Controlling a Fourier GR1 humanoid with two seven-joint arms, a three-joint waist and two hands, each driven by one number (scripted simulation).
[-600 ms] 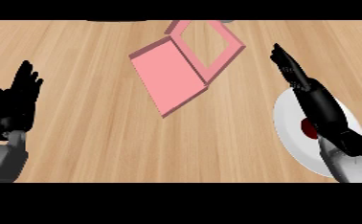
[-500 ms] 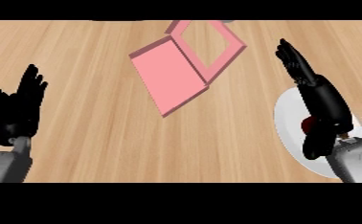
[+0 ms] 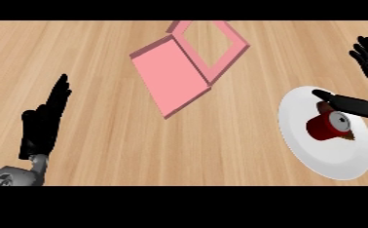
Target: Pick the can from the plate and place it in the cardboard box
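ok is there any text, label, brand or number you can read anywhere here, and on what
No text can be read anywhere in the head view.
can: plain red side, grey top, no label or number to be seen.
cardboard box: plain pink, no print.
plate: plain white, no mark.
counter: wood grain only, no sign.

Left hand (image 3: 43,122): near the view's left edge, resting open, fingers (image 3: 61,88) straight and pointing up the view.
Left forearm (image 3: 18,176): grey, entering at the lower left corner.
Right hand (image 3: 350,104): at the right edge, partly cut off; thumb stretched leftward, fingers (image 3: 359,56) straight, well apart from it.
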